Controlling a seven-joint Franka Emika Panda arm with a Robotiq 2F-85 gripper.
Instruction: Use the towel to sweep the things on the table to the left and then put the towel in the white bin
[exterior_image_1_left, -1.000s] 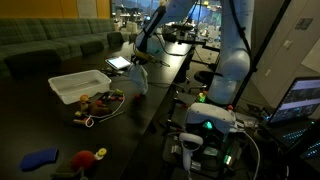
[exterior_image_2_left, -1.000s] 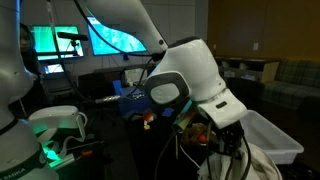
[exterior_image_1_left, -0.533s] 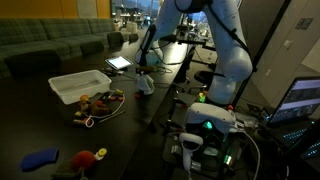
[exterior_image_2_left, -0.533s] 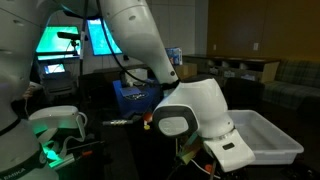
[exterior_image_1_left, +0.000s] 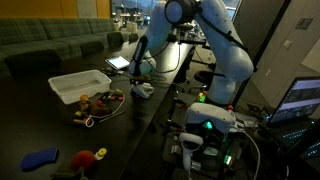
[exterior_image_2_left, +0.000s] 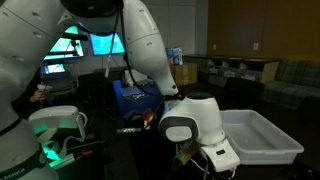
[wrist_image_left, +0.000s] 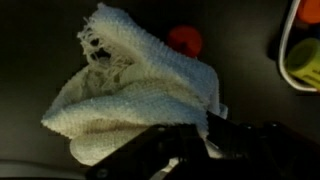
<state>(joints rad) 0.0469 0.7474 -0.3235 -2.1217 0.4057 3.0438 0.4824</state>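
The white knitted towel (wrist_image_left: 130, 90) fills the wrist view, crumpled on the dark table, with my gripper (wrist_image_left: 185, 140) shut on its near edge. In an exterior view the towel (exterior_image_1_left: 143, 90) lies low on the table under the gripper (exterior_image_1_left: 140, 80). A pile of small things (exterior_image_1_left: 98, 102) sits beside the white bin (exterior_image_1_left: 78, 84). A red item (wrist_image_left: 184, 40) lies just beyond the towel in the wrist view. In an exterior view (exterior_image_2_left: 205, 140) the wrist hides the towel; the white bin (exterior_image_2_left: 262, 135) stands right of it.
A blue object (exterior_image_1_left: 40, 158) and a red and yellow toy (exterior_image_1_left: 88, 156) lie at the table's near end. A tablet (exterior_image_1_left: 118, 63) lies at the far end. A yellow-green object (wrist_image_left: 302, 60) sits at the right edge in the wrist view. Electronics (exterior_image_1_left: 205, 125) stand beside the table.
The arm has come down, lowering the hanging towel until it rests crumpled on the table near the pile of things.
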